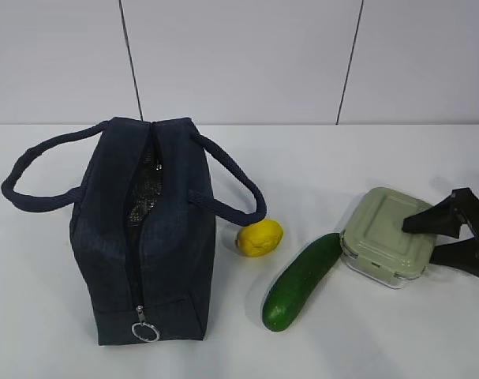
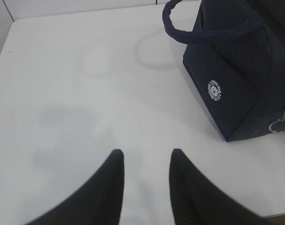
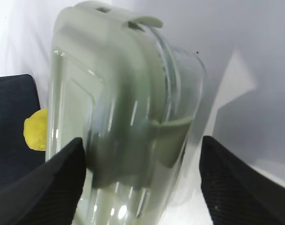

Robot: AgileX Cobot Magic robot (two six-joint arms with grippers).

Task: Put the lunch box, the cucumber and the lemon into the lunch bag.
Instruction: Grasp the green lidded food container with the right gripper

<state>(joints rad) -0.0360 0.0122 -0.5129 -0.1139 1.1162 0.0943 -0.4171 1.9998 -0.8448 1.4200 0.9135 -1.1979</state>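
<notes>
The lunch bag (image 1: 144, 229) stands at the left, its top zipper partly undone with silvery lining showing. Beside it lie the lemon (image 1: 260, 237) and the cucumber (image 1: 302, 280). The lunch box (image 1: 385, 233) sits at the right with its sage-green lid on. My right gripper (image 1: 418, 242) straddles its right side. In the right wrist view the lunch box (image 3: 123, 117) fills the space between the jaws of my right gripper (image 3: 142, 140). The left finger is against it and the right finger stands off, so the gripper is open. My left gripper (image 2: 147, 152) is open and empty over bare table, left of the lunch bag (image 2: 245, 84).
The bag's two looped handles (image 1: 231, 185) hang out to either side. A metal ring pull (image 1: 146, 330) hangs at its near end. The white table (image 1: 326, 158) runs back to a panelled wall. The lemon (image 3: 35, 130) also shows past the box in the right wrist view.
</notes>
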